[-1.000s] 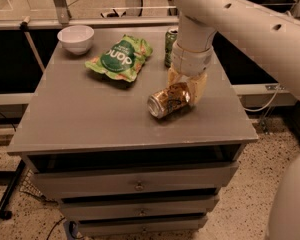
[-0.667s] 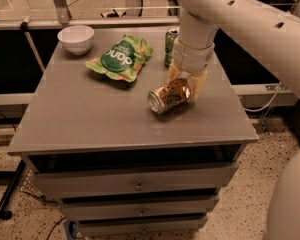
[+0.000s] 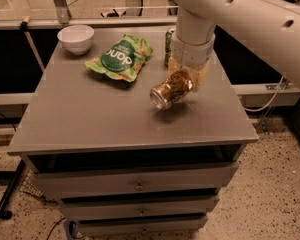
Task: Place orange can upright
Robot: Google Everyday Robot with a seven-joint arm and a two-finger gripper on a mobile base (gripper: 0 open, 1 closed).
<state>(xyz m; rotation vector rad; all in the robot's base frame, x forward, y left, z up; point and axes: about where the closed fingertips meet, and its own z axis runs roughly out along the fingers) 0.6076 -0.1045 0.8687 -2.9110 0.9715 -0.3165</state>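
So the gripper (image 3: 184, 80) is clamped on the orange can (image 3: 165, 94) and has just lifted it slightly off the grey tabletop (image 3: 90, 119), right of the chip bag (image 3: 121, 58), still tilted, so imo standing it upright comes next.

The only lettering showing from where I am standing is on the green snack bag (image 3: 121, 57), lying toward the back of the table (image 3: 90, 119). Big white letters are sitting on a dark green round patch, upside down to me, and I am not making out a sure word. The orange can (image 3: 162, 95), which the gripper (image 3: 186, 81) is clamping tilted over the table's right half, is showing only brown and pale patterning, nothing legible.
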